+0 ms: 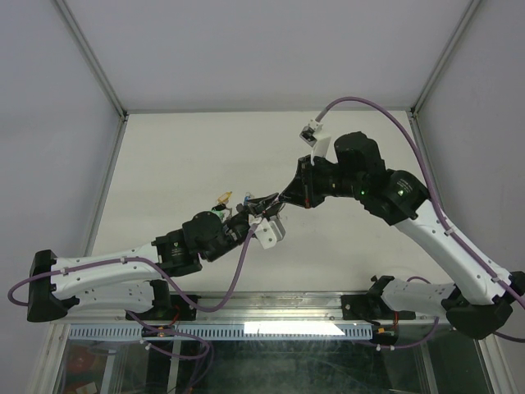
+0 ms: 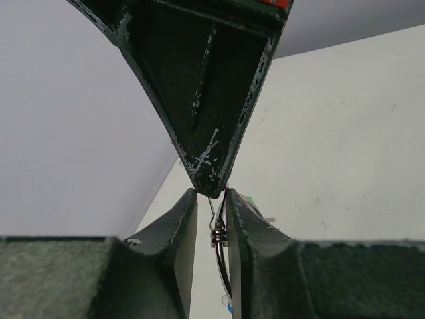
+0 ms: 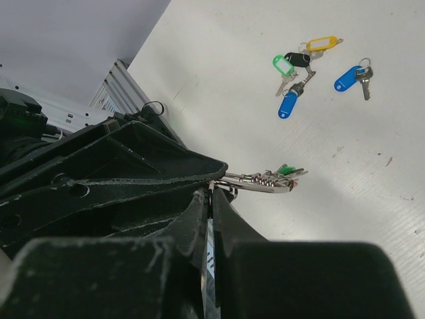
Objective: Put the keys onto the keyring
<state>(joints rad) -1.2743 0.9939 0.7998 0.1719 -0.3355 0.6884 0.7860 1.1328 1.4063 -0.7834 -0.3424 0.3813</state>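
Tabletop: the white tabletop (image 1: pixel 189 156) carries the loose things, and both hands meet above its middle.
Right hand: the black two-finger right hand (image 3: pixel 212 194) has its fingers pressed together. We read it as clamped on the keyring at its very tip.
Left hand: the black left hand (image 2: pixel 211 199) faces it tip to tip. Its fingers stand slightly apart, and the wire in the gap lies against one pad, so we judge there is no real pinch here.
Loose keys: small silver metal keys with green, black, yellow and blue plastic tags (image 3: pixel 297 58) lie on the tabletop, well apart from the hands.
Keyring: the thin round silver wire keyring (image 3: pixel 262 181) is up off the tabletop between the two hands, with green-capped keys bunched at its far end.
Handling: we expect everything to be light, stiff and slippery. The ring will likely twist in a narrow grip, and the hanging keys will swing.
Where to hold: we would take each key by its plastic tag, leaving the hole free, and grip the ring on bare wire, away from the bunch.
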